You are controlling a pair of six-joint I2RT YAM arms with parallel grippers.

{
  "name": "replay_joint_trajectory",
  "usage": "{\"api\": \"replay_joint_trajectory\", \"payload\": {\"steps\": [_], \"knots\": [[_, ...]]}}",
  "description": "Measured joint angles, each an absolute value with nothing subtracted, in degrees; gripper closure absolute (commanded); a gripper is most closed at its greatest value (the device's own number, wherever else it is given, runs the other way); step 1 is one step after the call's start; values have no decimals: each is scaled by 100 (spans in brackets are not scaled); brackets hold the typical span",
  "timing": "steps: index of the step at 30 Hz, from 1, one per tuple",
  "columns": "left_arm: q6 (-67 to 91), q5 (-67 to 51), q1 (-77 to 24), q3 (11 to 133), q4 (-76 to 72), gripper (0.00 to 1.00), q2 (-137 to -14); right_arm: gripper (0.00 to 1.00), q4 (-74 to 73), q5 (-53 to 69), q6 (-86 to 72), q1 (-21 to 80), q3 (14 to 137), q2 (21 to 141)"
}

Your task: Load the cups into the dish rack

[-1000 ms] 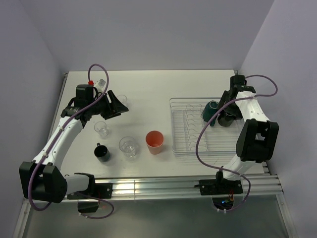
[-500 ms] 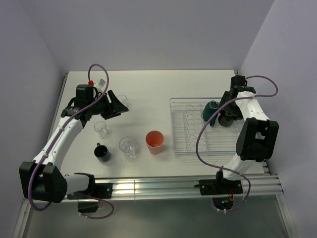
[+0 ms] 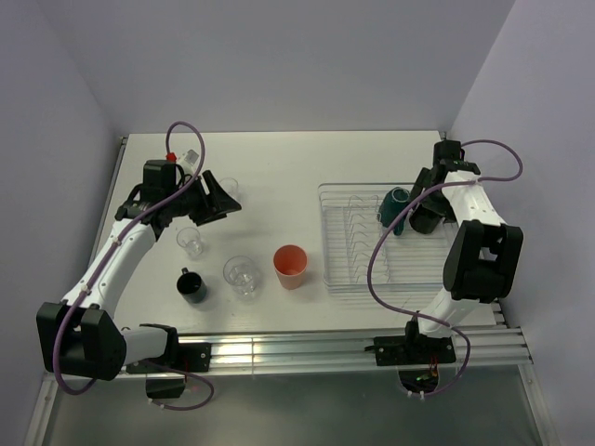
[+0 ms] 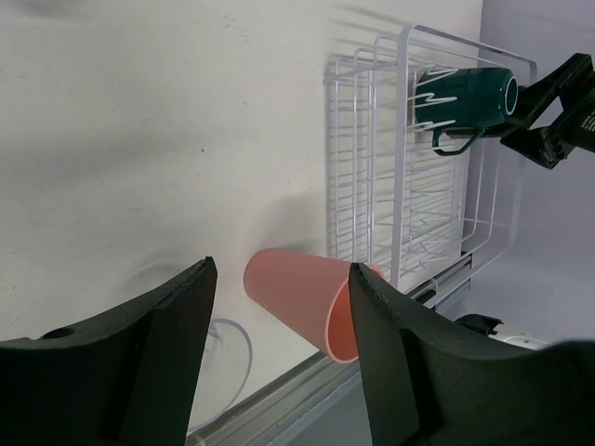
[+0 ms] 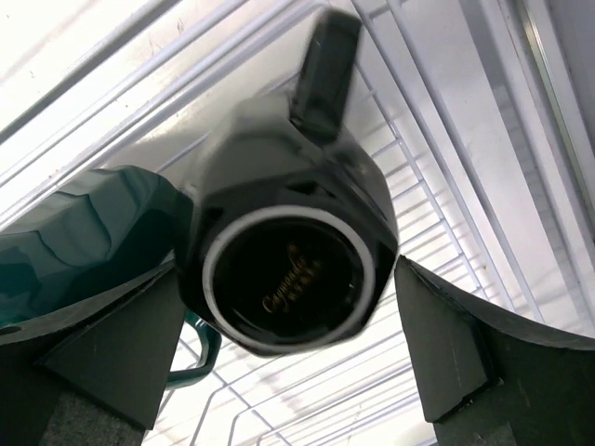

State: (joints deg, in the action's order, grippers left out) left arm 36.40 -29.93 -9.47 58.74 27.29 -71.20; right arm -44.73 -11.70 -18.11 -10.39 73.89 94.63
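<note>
The clear dish rack (image 3: pixel 346 271) stands on the right and also shows in the left wrist view (image 4: pixel 372 167). A dark green mug (image 3: pixel 391 206) lies on its prongs. My right gripper (image 3: pixel 425 221) is over the rack's far right. Its fingertips touch both sides of a dark mug (image 5: pixel 288 251), base towards the camera, next to the green mug (image 5: pixel 84 232). My left gripper (image 3: pixel 219 197) is open and empty above the table. A salmon cup (image 3: pixel 291 266), two clear glasses (image 3: pixel 192 242) (image 3: pixel 242 276) and a black mug (image 3: pixel 192 286) stand on the table. A third glass (image 3: pixel 230 185) is by the left fingers.
The table's metal front rail (image 3: pixel 307 348) runs along the near edge. Walls close in on the left, back and right. In the left wrist view the salmon cup (image 4: pixel 297 302) shows between my fingers but far beyond them, with a glass rim (image 4: pixel 231 346) beside it.
My right gripper has opened slightly wider. The left arm and the cups on the table have not moved.
</note>
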Motion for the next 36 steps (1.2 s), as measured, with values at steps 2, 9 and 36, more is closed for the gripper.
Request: {"api": "replay_joint_trajectory", "payload": {"steps": [2, 9, 36], "knots": [[3640, -2980, -947, 5846, 2729, 35, -7120, 3, -4427, -1184, -1811, -1039, 7389, 9463], [3640, -2963, -947, 5830, 2729, 35, -7120, 0, -4410, -1199, -1811, -1041, 7391, 9463], [3653, -1326, -2324, 5649, 2993, 33, -6495, 0, -4613, -1306, -1970, -434, 7078, 6477]]}}
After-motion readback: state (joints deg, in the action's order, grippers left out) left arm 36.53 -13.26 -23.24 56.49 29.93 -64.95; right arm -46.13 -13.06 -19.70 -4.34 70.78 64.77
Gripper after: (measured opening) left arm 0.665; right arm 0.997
